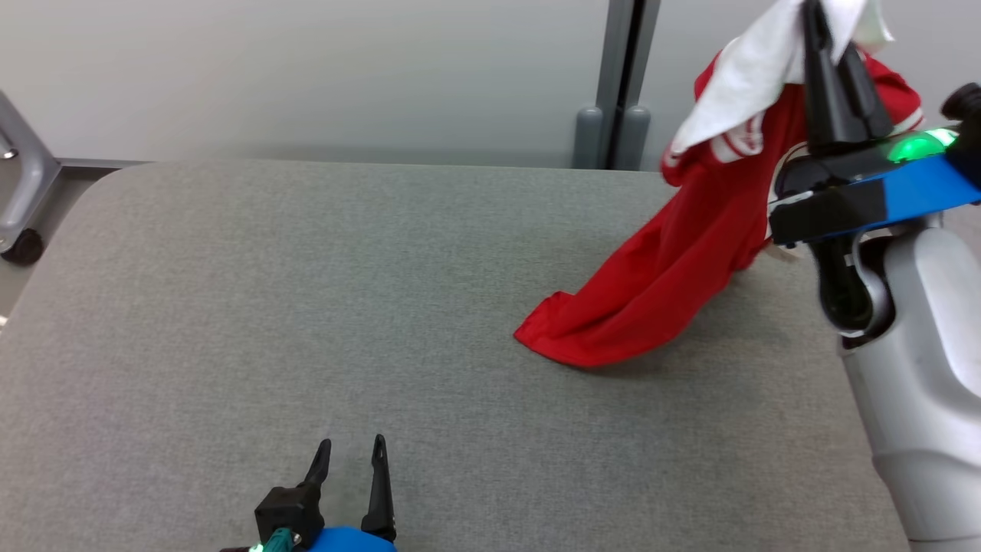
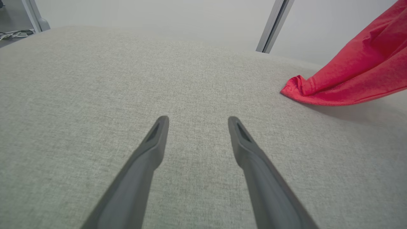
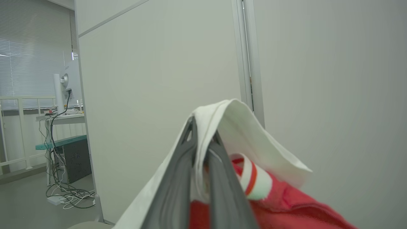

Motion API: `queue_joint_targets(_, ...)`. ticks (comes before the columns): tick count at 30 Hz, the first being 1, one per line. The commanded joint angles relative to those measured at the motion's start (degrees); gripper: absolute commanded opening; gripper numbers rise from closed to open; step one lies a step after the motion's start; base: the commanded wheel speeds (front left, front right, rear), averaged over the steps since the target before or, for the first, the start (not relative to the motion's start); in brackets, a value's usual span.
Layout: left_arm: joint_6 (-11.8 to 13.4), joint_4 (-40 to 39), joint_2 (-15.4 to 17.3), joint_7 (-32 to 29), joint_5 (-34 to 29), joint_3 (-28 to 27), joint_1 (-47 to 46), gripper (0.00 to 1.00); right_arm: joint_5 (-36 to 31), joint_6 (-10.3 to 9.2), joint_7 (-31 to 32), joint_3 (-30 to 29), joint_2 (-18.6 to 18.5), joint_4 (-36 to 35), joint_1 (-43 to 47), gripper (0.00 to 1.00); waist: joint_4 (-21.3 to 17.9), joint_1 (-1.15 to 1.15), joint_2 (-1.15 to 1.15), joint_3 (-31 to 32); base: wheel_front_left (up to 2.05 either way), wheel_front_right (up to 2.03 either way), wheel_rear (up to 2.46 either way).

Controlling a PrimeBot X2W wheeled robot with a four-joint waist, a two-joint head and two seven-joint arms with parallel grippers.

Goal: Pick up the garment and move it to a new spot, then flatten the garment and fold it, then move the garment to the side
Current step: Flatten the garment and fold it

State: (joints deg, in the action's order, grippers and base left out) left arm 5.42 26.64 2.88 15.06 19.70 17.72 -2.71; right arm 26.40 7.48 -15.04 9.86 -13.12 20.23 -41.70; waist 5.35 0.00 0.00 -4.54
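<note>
The garment (image 1: 682, 261) is red with a white part and red-and-white striped trim. It hangs from my right gripper (image 1: 824, 31) at the upper right of the head view, and its lower end rests on the grey table (image 1: 306, 307). That gripper is shut on the white cloth (image 3: 241, 127), which drapes over its fingers. My left gripper (image 1: 351, 448) stands open near the table's front edge, nothing between its fingers (image 2: 152, 143). The garment's red lower end (image 2: 343, 79) lies to its far right.
A grey wall panel with a vertical post (image 1: 625, 77) stands behind the table. A metal frame with a caster (image 1: 19, 199) is at the far left. A desk with a monitor and cables (image 3: 63, 127) shows beyond the partition.
</note>
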Motion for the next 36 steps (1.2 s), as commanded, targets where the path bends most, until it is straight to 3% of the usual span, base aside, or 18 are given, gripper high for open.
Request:
queue_joint_targets(1, -0.22, 0.06, -0.01, 0.17, 0.11, 0.38, 0.0, 1.0, 0.26, 0.03, -0.19, 0.59, 0.22, 0.3, -1.03, 0.0, 0.52, 0.0, 0.0, -0.15, 0.0, 0.0, 0.0)
queue_joint_targets(7, -0.1, 0.4, 0.02, 0.16, 0.69, 1.63, 0.1, 1.0, 2.26, 0.03, -0.19, 4.75, 2.69, -0.64, -3.33, 0.0, 3.73, 0.0, 0.0, -0.25, 0.0, 0.0, 0.0)
queue_joint_targets(14, -0.3, 1.34, -0.01, 0.17, -0.38, 0.38, 1.83, 1.0, 8.66, 0.03, -0.19, 3.65, 7.56, -5.09, -5.5, 0.0, 4.67, 0.0, 0.0, 0.69, 0.0, 0.0, 0.0)
queue_joint_targets(20, -0.05, 1.45, -0.01, 0.16, -0.02, 0.51, 1.83, 1.0, 10.14, 0.02, -0.18, 0.21, 8.39, -6.64, -4.88, 0.0, 3.28, 0.0, 0.0, 0.1, 0.0, 0.0, 0.0)
queue_joint_targets(31, 0.43, 0.07, 0.0, 0.16, 0.34, 4.14, -3.01, 1.0, -3.63, 0.03, -0.15, -7.34, 2.8, 17.39, -1.22, 0.0, 2.5, 0.0, 0.0, -5.73, 0.0, 0.0, 0.0)
queue_joint_targets(32, 0.3, 0.02, 0.0, 0.16, 0.12, 4.68, -3.47, 1.0, -4.63, 0.03, -0.15, -7.61, 2.74, 20.3, -1.22, 0.12, 2.66, 0.0, 0.0, -6.19, 0.0, 0.0, 0.0)
queue_joint_targets(33, 0.33, -0.09, 0.0, 0.17, 0.14, 4.94, -3.81, 1.0, -5.76, 0.03, -0.16, -7.76, 2.53, 23.06, -1.35, 1.0, 2.77, 0.0, 0.0, -6.58, 0.0, 0.0, 0.0)
queue_joint_targets(36, 0.62, -0.41, 0.0, 0.16, 0.34, 6.02, -4.9, 1.0, -7.53, 0.03, -0.18, -9.45, 2.57, 28.33, -2.38, 1.0, 2.79, 0.0, 0.0, -7.1, 0.0, 0.0, 0.0)
